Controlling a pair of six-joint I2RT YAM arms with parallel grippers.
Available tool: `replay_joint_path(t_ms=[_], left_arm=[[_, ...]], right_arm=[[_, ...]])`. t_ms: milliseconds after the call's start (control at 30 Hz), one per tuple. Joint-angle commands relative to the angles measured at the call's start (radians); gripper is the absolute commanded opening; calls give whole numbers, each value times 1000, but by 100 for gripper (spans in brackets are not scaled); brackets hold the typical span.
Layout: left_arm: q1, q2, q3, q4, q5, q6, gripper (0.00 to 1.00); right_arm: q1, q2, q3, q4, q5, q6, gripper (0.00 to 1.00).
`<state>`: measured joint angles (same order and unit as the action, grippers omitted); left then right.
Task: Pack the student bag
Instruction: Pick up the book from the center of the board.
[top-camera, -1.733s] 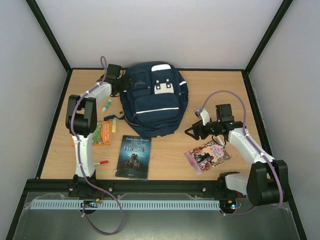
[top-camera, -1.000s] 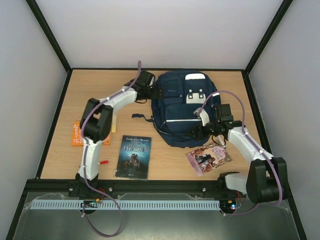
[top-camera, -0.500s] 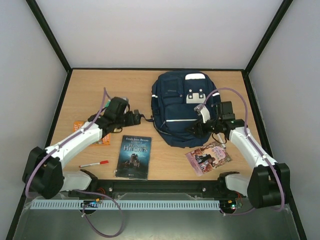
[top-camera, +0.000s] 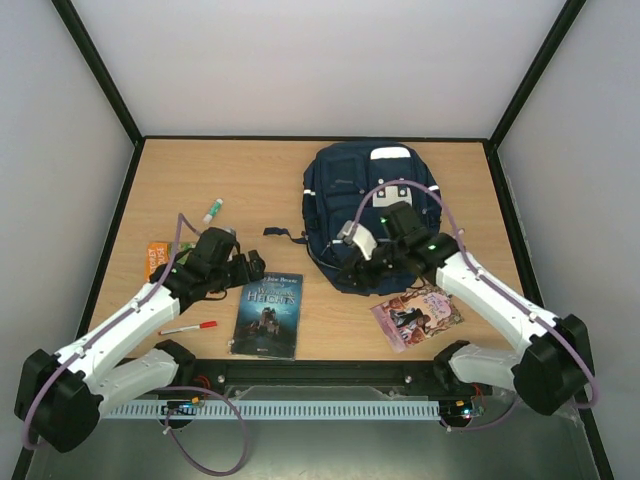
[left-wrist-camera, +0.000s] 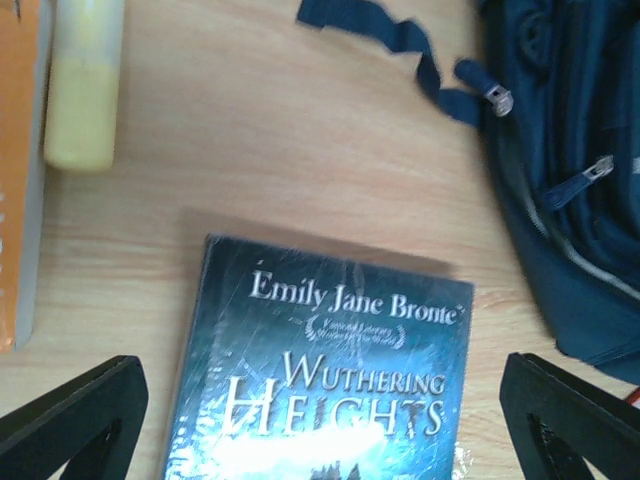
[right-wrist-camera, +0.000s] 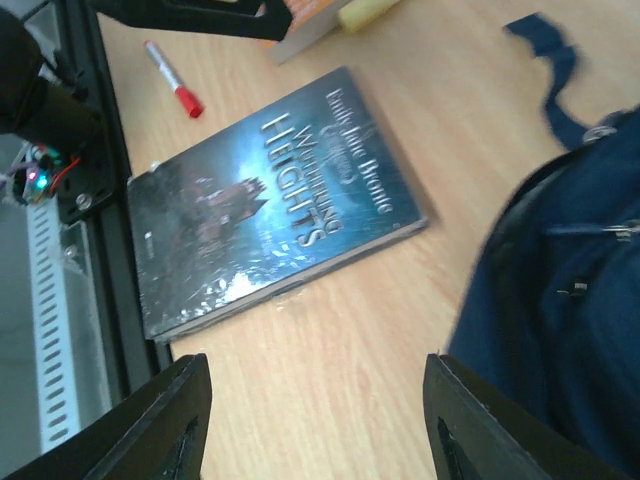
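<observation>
Picking up the book: the left tool (left-wrist-camera: 320, 385), spread wide, hovers over the novel (top-camera: 268, 312) at seven o'clock from the student bag (top-camera: 345, 195). The right tool (right-wrist-camera: 315, 372) seems spread and empty. Next, the left must close on the cover's edges.

Student bag (top-camera: 340, 192) slightly right of centre on table (top-camera: 200, 170); novel (top-camera: 268, 313) nearer, left of bag; picture booklet (top-camera: 415, 315) before bag, right of novel; marker (top-camera: 188, 327) left of novel; glue stick (top-camera: 213, 210) behind, leftward.

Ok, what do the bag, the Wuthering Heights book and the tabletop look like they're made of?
The student bag: navy woven fabric, matte; it creases and carries zip pulls. The book: paper, seemingly under clear glossy film, given glare and wrinkles. The table: light wood grain, smooth, possibly laminate.
</observation>
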<state>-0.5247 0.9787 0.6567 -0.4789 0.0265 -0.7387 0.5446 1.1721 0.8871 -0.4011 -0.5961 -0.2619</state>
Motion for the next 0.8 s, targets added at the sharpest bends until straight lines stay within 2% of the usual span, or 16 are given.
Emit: replay_joint_path(t_ms=[0, 233, 300, 367, 500, 633, 767], left_arm=[[-13, 1, -35, -55, 11, -77, 100], [-27, 53, -50, -94, -47, -161, 100], [-30, 59, -87, -70, -27, -174, 100], [-36, 64, -126, -47, 1, -184, 99], [-63, 67, -179, -9, 27, -200, 100], [-84, 72, -194, 11, 38, -199, 99], [-101, 82, -213, 33, 59, -200, 100]], right_arm=[[139, 72, 31, -28, 69, 18, 57], [311, 214, -9, 122, 132, 54, 49], [354, 274, 22, 130, 155, 58, 45], [387, 337, 64, 113, 173, 77, 45], [405, 418, 129, 74, 158, 141, 45], [405, 464, 131, 80, 184, 164, 48], [405, 532, 146, 67, 143, 182, 50]])
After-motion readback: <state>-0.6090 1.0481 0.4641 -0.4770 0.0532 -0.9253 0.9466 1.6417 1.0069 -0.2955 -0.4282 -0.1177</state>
